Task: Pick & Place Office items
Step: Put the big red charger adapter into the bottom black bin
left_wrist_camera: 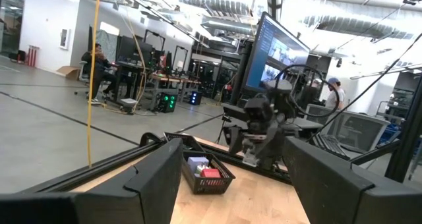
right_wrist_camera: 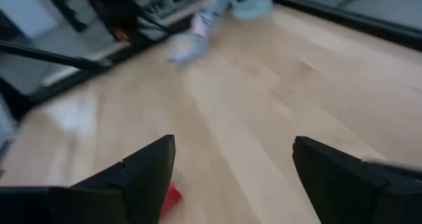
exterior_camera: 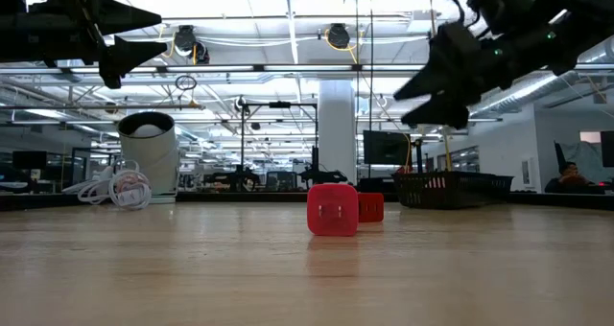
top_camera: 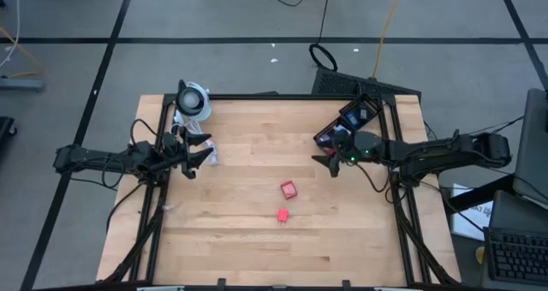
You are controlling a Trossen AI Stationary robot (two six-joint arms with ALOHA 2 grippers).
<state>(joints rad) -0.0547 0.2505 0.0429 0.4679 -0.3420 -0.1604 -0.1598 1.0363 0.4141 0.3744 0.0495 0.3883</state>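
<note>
Two small red blocks lie flat on the wooden table: one [top_camera: 288,189] near the middle, the other [top_camera: 282,215] closer to the near edge. In the low view the nearer block [exterior_camera: 332,209] stands in front of the farther one [exterior_camera: 370,207]. My right gripper [top_camera: 330,158] hovers open above the table, to the right of and beyond the blocks [exterior_camera: 422,98]. Its wrist view [right_wrist_camera: 234,145] shows a red block [right_wrist_camera: 171,197] beside one finger. My left gripper [top_camera: 199,151] hangs open over the table's left part [exterior_camera: 134,34] [left_wrist_camera: 232,151]. Further blocks lie in a black basket [left_wrist_camera: 206,172].
The black wire basket [top_camera: 355,120] sits at the table's far right corner [exterior_camera: 451,187]. A round white-and-black device [top_camera: 193,100] stands at the far left [exterior_camera: 151,158], with a white coiled cable [top_camera: 184,133] beside it [exterior_camera: 115,187]. Bare wood lies around the red blocks.
</note>
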